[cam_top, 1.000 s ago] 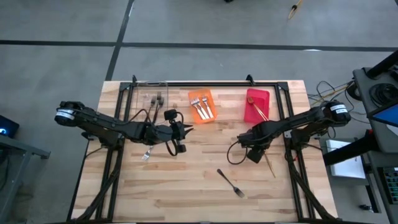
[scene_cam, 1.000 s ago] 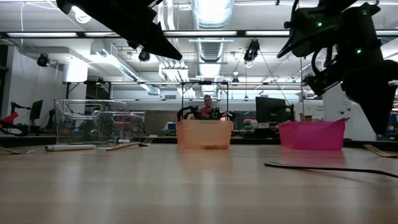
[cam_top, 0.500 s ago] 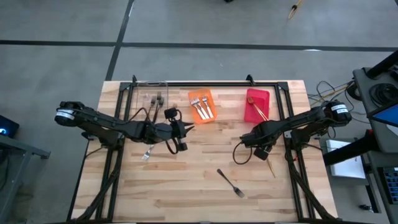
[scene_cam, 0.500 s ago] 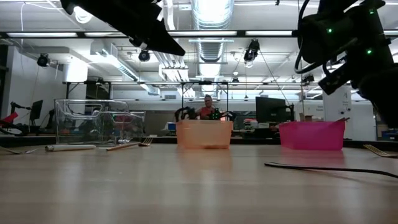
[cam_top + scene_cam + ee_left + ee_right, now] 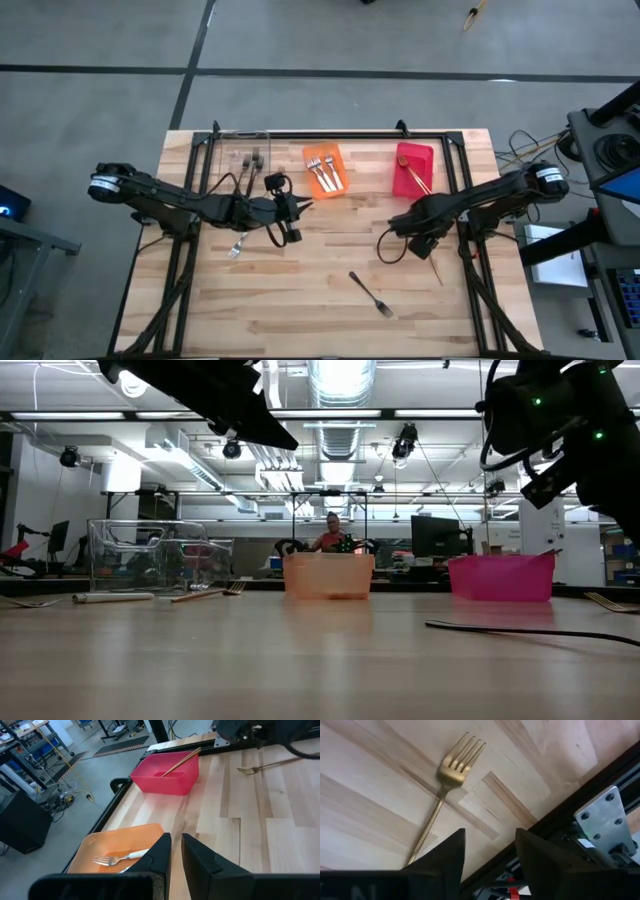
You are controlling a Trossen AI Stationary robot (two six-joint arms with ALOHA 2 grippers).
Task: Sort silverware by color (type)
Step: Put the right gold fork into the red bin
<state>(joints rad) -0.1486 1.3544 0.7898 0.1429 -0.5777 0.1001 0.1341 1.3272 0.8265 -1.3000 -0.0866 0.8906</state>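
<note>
The right gripper [image 5: 487, 852] hangs with fingers parted and empty over a gold fork [image 5: 441, 795] lying flat on the table [image 5: 320, 300] near its right edge. The left gripper [image 5: 172, 851] sits nearly clenched mid-table, seemingly empty. Farther back, the orange bin [image 5: 324, 170] holds 3 white-handled forks [image 5: 326, 172].

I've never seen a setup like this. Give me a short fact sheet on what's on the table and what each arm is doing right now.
clear bin: dark forks inside
orange bin: white-handled forks inside
red bin: gold fork inside
loose gold fork: flat on the table, by the right edge
loose dark fork: on the table, near the front
right gripper: open, above the gold fork, holding nothing
left gripper: shut, empty, mid-table
</note>
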